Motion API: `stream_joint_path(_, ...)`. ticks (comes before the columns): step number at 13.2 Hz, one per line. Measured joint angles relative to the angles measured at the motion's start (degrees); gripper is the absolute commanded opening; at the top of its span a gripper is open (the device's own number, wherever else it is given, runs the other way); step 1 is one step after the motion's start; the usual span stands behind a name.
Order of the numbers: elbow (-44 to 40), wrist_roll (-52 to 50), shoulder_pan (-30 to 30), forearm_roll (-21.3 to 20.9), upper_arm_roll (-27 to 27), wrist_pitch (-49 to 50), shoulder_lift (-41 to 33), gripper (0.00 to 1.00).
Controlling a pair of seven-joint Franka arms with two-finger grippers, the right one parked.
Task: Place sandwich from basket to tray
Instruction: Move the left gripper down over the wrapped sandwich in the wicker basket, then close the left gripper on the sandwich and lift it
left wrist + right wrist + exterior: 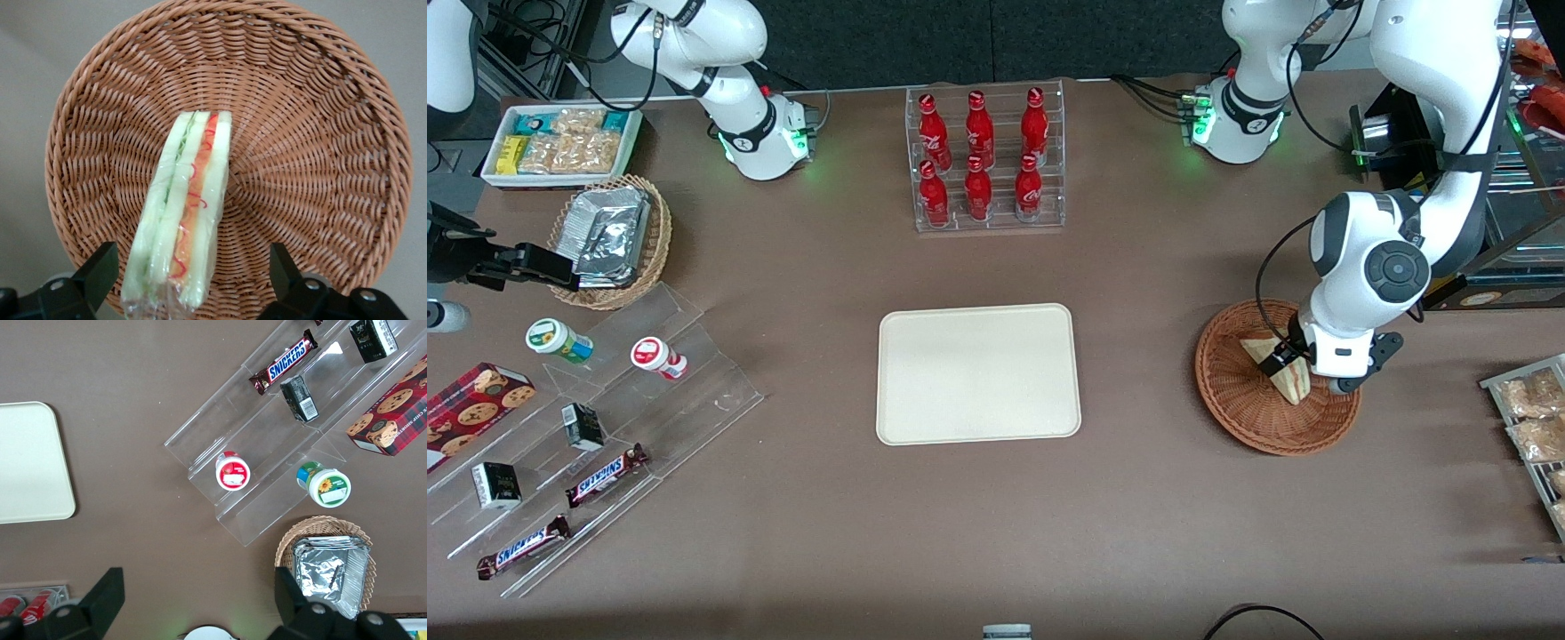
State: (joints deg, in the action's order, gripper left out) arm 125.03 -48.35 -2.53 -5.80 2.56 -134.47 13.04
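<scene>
The sandwich (1288, 380) (190, 213), a plastic-wrapped wedge with red, white and green layers, stands on edge in the reddish-brown wicker basket (1258, 434) (313, 120) toward the working arm's end of the table. My left gripper (1294, 363) (193, 273) is above the basket and is open. Its black fingers (100, 270) are not around the sandwich. The cream tray (978, 373) (27, 463) lies flat in the table's middle with nothing on it.
A clear rack of red bottles (985, 160) stands farther from the front camera than the tray. Toward the parked arm's end are a tan basket of foil packets (614, 240), a white snack box (560, 142) and a clear stepped shelf (605, 418). Snack packets (1529, 418) lie beside the basket.
</scene>
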Motion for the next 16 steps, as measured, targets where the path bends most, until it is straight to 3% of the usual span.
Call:
stream_joint_path(6,3.47,0.0,1.1,-0.02,0.02,-5.12,0.71,0.99)
stream_joint_path(7,3.7,0.0,1.1,-0.02,0.07,-5.21,0.91,0.89)
stream_joint_path(10,3.79,0.0,0.98,-0.02,0.24,-5.23,1.33,0.13)
stream_joint_path(11,3.79,0.0,0.93,-0.02,0.26,-5.23,1.46,0.0)
stream_joint_path(16,3.48,0.0,0.92,-0.05,0.27,-5.22,1.52,0.0)
